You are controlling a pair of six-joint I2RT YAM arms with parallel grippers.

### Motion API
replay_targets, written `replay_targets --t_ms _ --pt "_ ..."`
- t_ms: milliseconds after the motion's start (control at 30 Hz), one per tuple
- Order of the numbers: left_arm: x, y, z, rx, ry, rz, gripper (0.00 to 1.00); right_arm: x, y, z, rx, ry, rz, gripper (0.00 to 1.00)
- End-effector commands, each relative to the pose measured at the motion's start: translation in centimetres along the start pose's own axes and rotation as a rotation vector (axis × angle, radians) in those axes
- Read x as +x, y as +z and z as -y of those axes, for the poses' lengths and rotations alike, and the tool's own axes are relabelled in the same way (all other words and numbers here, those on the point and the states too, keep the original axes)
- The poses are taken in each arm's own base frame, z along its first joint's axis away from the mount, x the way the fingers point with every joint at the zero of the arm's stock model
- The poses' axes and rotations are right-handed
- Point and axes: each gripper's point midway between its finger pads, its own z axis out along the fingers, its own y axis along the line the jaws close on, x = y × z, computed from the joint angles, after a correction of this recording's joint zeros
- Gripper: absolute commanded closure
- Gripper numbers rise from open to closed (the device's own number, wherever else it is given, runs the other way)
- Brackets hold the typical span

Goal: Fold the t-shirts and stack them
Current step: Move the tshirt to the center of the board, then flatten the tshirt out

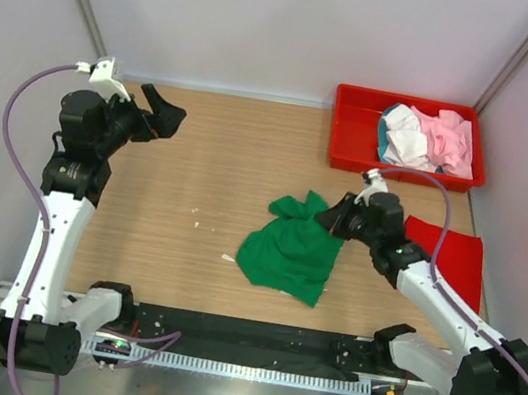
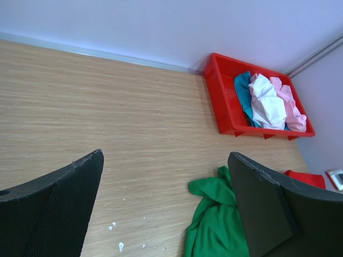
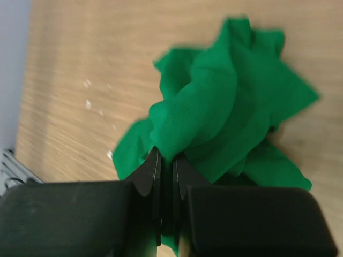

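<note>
On the far left of the wooden table, the left gripper hangs in the air with its two black fingers spread wide, and it holds nothing. In the middle of the table lies the bright green t-shirt, all crumpled, and the right gripper is squeezed tight on a bunch of that shirt at its far right side. Further right, a red t-shirt lies flat by the table's right edge, and in the far right corner a red tray holds a heap of t-shirts, white, pink and teal.
</note>
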Motion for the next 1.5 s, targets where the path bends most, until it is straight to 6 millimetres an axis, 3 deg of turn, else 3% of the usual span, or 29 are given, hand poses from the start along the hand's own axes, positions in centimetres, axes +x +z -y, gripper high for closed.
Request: replay_targets --t_ms 0,67,167,267,300,333,367,400,433,500,533,600,633,667,733,767,800,867,900,933,967,1000,1067,1100,1133,1200,1233,1333,1467 --pt "-1.2 -0.4 0.6 0.031 0.031 0.065 0.0 -2.5 0.1 -1.3 0.065 0.004 0.146 0.99" --pt "-1.0 -0.2 0.6 0.039 0.021 0.057 0.0 -1.8 0.1 0.8 0.181 0.012 0.132 0.99" --pt "-0.6 0.3 1.1 0.072 0.015 0.029 0.0 -3.3 -0.1 0.8 0.217 0.005 0.173 0.99" --pt "-0.3 0.4 1.2 0.081 0.008 0.018 0.0 -5.9 0.8 -1.0 0.188 -0.028 0.211 0.99" --pt "-0.4 0.5 1.1 0.074 -0.007 0.02 0.0 -8.1 0.9 -2.7 0.161 -0.056 0.246 0.99" --pt "-0.3 0.6 1.1 0.07 -0.015 0.018 0.0 -9.0 1.3 -3.4 0.155 -0.071 0.251 0.99" --pt "-0.3 0.7 1.1 0.062 -0.022 0.022 0.0 -9.0 3.0 -2.7 0.195 -0.081 0.225 0.99" --pt "-0.2 0.9 0.8 0.047 -0.026 0.024 0.0 -11.4 3.2 -4.1 0.184 -0.088 0.268 0.99" --pt "0.5 1.3 2.5 0.071 -0.014 0.008 0.0 -11.8 4.1 -3.7 0.214 -0.105 0.261 0.98" --pt "1.6 1.1 3.8 0.066 -0.017 -0.028 0.0 -13.5 5.8 -2.1 0.337 -0.116 0.278 0.84" --pt "1.9 0.7 4.8 0.076 -0.016 -0.035 0.0 -12.6 5.9 -0.8 0.408 -0.133 0.221 0.61" --pt "4.6 0.1 7.8 0.099 0.0 -0.09 0.0 -12.8 6.1 0.5 0.496 -0.162 0.186 0.35" --pt "5.7 -0.3 8.7 0.106 0.004 -0.103 0.0 -12.0 5.4 1.7 0.55 -0.17 0.148 0.17" --pt "9.0 -1.5 11.3 0.176 0.002 -0.172 0.0 -11.7 4.8 2.3 0.582 -0.171 0.143 0.12" --pt "11.6 -1.8 11.7 0.131 0.003 -0.185 0.0 -11.2 1.8 4.4 0.663 -0.161 0.133 0.1" --pt "15.3 -2.8 13.6 0.169 0.013 -0.258 0.0 -11.1 0.7 5.1 0.69 -0.136 0.138 0.07" --pt "16.4 -2.7 13.2 0.092 0.041 -0.223 0.01 -10.7 -0.8 7.2 0.749 -0.104 0.136 0.05" --pt "20.2 -2.6 14.3 0.038 0.116 -0.242 0.01 -11.1 -4.1 7.9 0.741 -0.044 0.171 0.03" --pt "21.7 -3.9 16.6 0.055 0.173 -0.228 0.0 -11.1 -5.9 10.2 0.782 0.011 0.186 0.04" --pt "23.1 -3.8 17.4 0.041 0.22 -0.232 0.0 -11.5 -7.6 10.1 0.757 0.041 0.215 0.03" --pt "26.1 -3.3 18.6 0.034 0.303 -0.273 0.0 -11.2 -8.7 11.0 0.776 0.062 0.229 0.03" --pt "26.9 -3.5 21.3 0.081 0.36 -0.281 0.0 -11.4 -9.9 11.5 0.797 0.077 0.251 0.03" --pt "29.0 -2.8 23.9 0.115 0.45 -0.314 0.0 -11.7 -12.6 12.7 0.86 0.102 0.314 0.02" --pt "33.3 -2.0 24.2 0.115 0.587 -0.377 0.0 -11.7 -13.2 13.0 0.878 0.1 0.325 0.0" --pt "33.0 -1.7 26.6 0.141 0.603 -0.375 0.0 -11.6 -14.1 13.5 0.905 0.103 0.339 0.0" --pt "37.4 -0.4 26.9 0.115 0.735 -0.426 0.03 -11.4 -15.5 13.9 0.947 0.11 0.363 0.01" --pt "37.7 -0.1 27.9 0.107 0.775 -0.426 0.04 -11.5 -15.9 13.9 0.95 0.12 0.374 0.0" --pt "40.8 0.8 28.4 0.1 0.827 -0.47 0.07 -11.8 -16.6 13.2 0.927 0.136 0.413 0.0" --pt "42.8 2.0 28.3 0.082 0.837 -0.461 0.08 -11.6 -16.8 12.6 0.891 0.124 0.423 0.0"
